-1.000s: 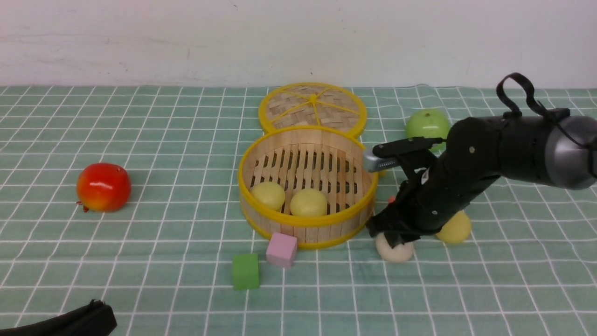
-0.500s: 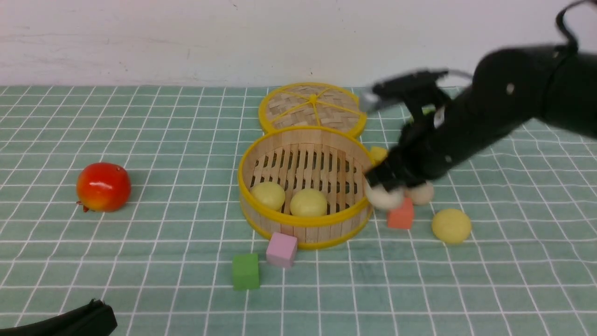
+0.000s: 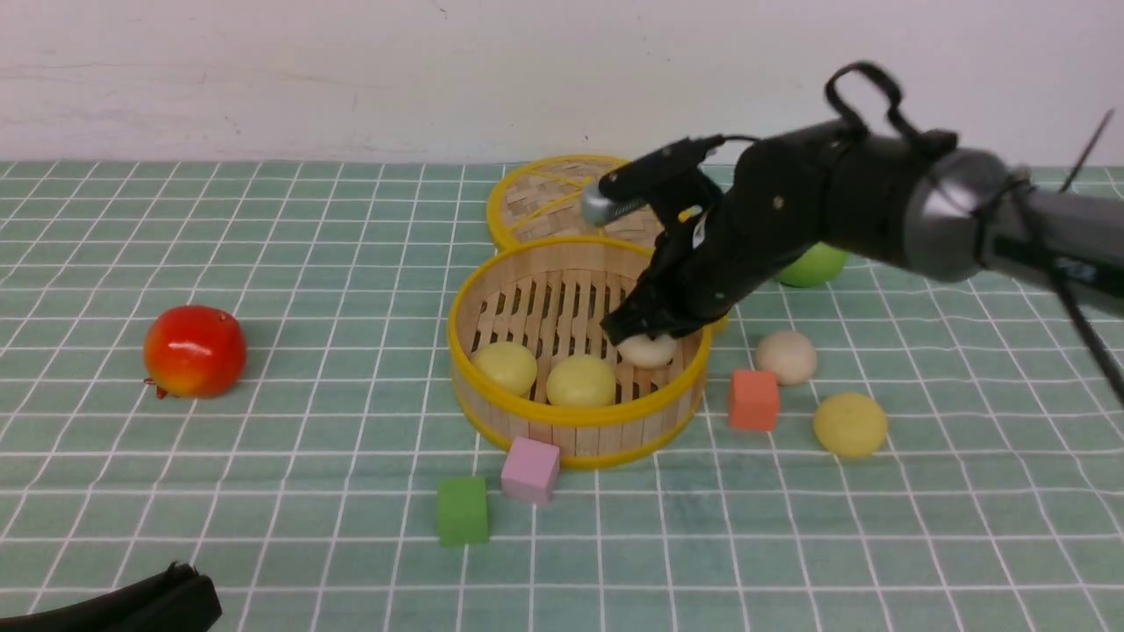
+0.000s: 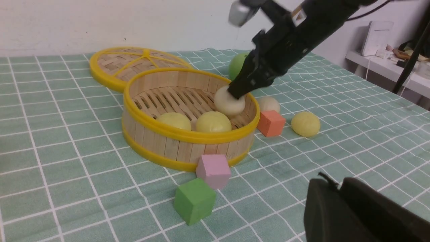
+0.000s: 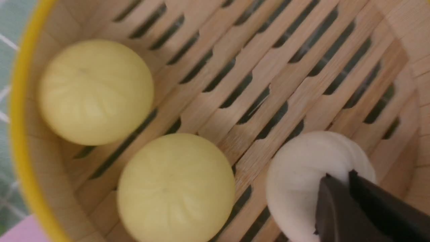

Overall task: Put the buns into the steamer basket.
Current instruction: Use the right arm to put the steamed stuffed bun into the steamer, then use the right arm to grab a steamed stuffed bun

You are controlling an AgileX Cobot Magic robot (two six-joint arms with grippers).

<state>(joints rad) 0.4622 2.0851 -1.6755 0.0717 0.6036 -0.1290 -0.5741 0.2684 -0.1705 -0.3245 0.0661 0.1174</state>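
The steamer basket (image 3: 575,418) stands mid-table with two pale yellow buns (image 3: 505,367) (image 3: 580,380) on its slatted floor. My right gripper (image 3: 645,332) reaches in over the right rim, shut on a cream-white bun (image 3: 648,351) held low inside, beside the yellow ones. In the right wrist view the fingertips (image 5: 327,183) pinch that bun (image 5: 302,178) above the slats. Another cream-white bun (image 3: 786,357) and a pale yellow bun (image 3: 849,425) lie on the cloth to the right of the basket. My left gripper (image 4: 336,183) hangs low at the near left, fingers together and empty.
The woven lid (image 3: 562,197) lies behind the basket, touching it. A green apple (image 3: 812,263) is partly hidden behind my right arm. A red fruit (image 3: 194,351) sits far left. An orange cube (image 3: 753,399), pink cube (image 3: 530,470) and green cube (image 3: 463,510) surround the basket's front.
My right gripper has lifted the cream-white bun off the cloth at the basket's front right and carried it left over the rim into the basket. The left arm has not moved.
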